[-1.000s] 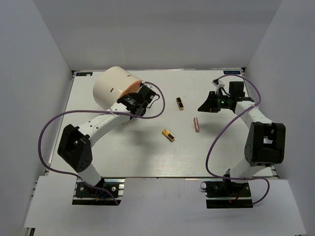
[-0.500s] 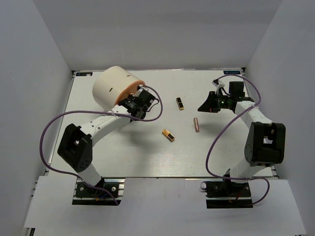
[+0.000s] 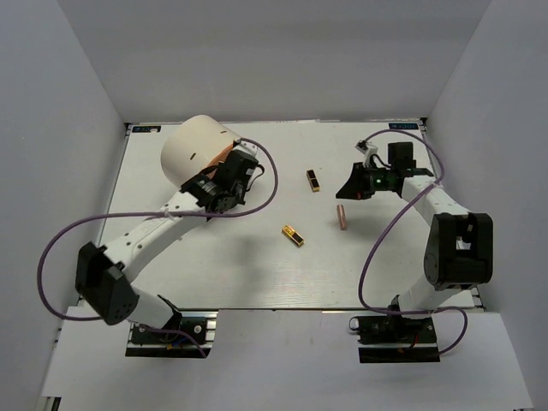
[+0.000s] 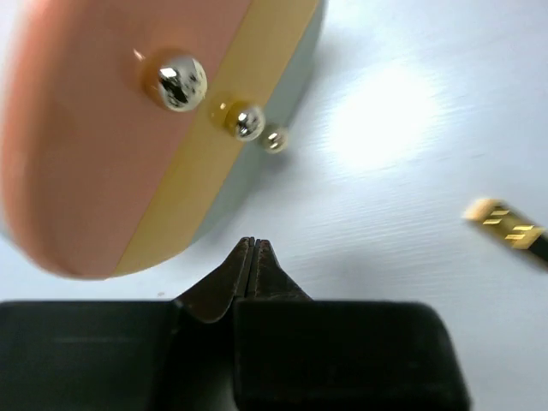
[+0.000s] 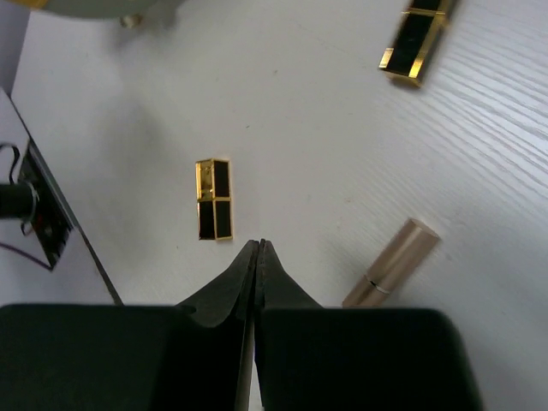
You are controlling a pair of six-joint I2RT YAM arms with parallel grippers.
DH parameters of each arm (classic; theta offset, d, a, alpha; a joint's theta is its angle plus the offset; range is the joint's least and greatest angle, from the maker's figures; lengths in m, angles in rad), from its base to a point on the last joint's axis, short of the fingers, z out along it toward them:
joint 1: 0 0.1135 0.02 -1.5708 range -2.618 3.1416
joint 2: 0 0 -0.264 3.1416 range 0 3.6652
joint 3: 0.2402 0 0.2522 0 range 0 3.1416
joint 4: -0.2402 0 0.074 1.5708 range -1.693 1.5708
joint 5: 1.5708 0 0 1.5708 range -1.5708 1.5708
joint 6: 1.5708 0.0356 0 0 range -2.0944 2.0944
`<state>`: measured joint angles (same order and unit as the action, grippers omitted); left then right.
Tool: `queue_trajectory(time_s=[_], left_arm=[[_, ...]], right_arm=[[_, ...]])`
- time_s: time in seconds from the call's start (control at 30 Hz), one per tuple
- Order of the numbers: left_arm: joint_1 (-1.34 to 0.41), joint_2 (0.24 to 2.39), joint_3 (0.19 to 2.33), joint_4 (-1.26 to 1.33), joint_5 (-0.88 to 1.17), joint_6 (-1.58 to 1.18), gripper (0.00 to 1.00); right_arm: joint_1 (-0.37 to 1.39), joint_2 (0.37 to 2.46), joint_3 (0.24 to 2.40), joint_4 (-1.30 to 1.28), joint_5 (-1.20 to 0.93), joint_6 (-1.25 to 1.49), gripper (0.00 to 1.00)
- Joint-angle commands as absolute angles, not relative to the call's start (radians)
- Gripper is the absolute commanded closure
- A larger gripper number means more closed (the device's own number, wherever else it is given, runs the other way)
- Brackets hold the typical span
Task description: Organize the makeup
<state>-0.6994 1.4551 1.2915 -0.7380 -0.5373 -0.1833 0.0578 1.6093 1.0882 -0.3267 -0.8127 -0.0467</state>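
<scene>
Left pincer [image 4: 254,244] is clenched on nothing, tip just short of the big cream cylinder [image 3: 190,150], right under its orange front [image 4: 94,128] with those shiny knobs [image 4: 175,80]. Trouble I see: the cylinder seems to lie on its side, so a nudge from shut fingers could roll it across the tabletop [image 3: 257,265] toward the loose pieces.

Right pincer [image 5: 259,246] is clenched and empty too, poised over bare surface with the rose-gold tube [image 5: 392,263] just beside it. Coming down shut, it can only shove, and that tube is round, so it would likely roll away. It wants opening first.

Further out, 3 pieces lie mid-tabletop, all apart from each other. That's the tube, the back lipstick [image 3: 313,180] and the near lipstick [image 3: 293,235], which sits closer to the arms. Both lipsticks are short, gold-and-black, square-edged and glossy, lying flat. They look steady, but they sit low and could be slippery for a pinch. No brushes are in view.
</scene>
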Motion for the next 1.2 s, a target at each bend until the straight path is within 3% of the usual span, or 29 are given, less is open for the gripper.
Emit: queue_trajectory(time_s=[0.0, 0.03, 0.1, 0.13, 0.17, 0.23, 0.33, 0.47, 0.67, 0.93, 1.17], left_arm=[[-0.69, 1.277, 1.301, -0.649, -0.401, -0.265, 0.91], [-0.69, 1.249, 1.293, -0.638, -0.396, -0.281, 0.83], [-0.681, 1.197, 1.269, -0.638, -0.397, -0.324, 0.71], [-0.681, 1.151, 1.261, -0.65, -0.4, -0.336, 0.58], [-0.681, 1.126, 1.244, -0.658, -0.405, -0.366, 0.53], [-0.681, 1.068, 1.227, -0.692, -0.419, -0.408, 0.46], [-0.681, 0.994, 1.192, -0.733, -0.449, -0.466, 0.44], [-0.681, 0.916, 1.177, -0.782, -0.482, -0.52, 0.43], [-0.681, 0.856, 1.183, -0.85, -0.495, -0.56, 0.42], [-0.681, 0.819, 1.155, -0.859, -0.509, -0.591, 0.42], [-0.681, 0.844, 1.17, -0.853, -0.518, -0.575, 0.41]], right_arm=[[0.144, 1.595, 1.146, -0.37, -0.894, -0.205, 0.99], [0.161, 1.604, 1.153, -0.365, -0.894, -0.218, 0.95], [0.247, 1.62, 1.175, -0.313, -0.874, -0.215, 0.75], [0.288, 1.641, 1.183, -0.28, -0.861, -0.195, 0.67], [0.323, 1.655, 1.195, -0.241, -0.833, -0.166, 0.5], [0.369, 1.73, 1.222, -0.089, -0.809, -0.009, 0.47], [0.422, 1.896, 1.353, 0.038, -0.819, 0.298, 0.42], [0.524, 2.04, 1.488, 0.136, -0.779, 0.477, 0.26], [0.609, 2.213, 1.606, 0.308, -0.743, 0.744, 0.26], [0.66, 2.295, 1.681, 0.276, -0.647, 0.802, 0.4], [0.677, 2.299, 1.654, 0.294, -0.611, 0.827, 0.46]])
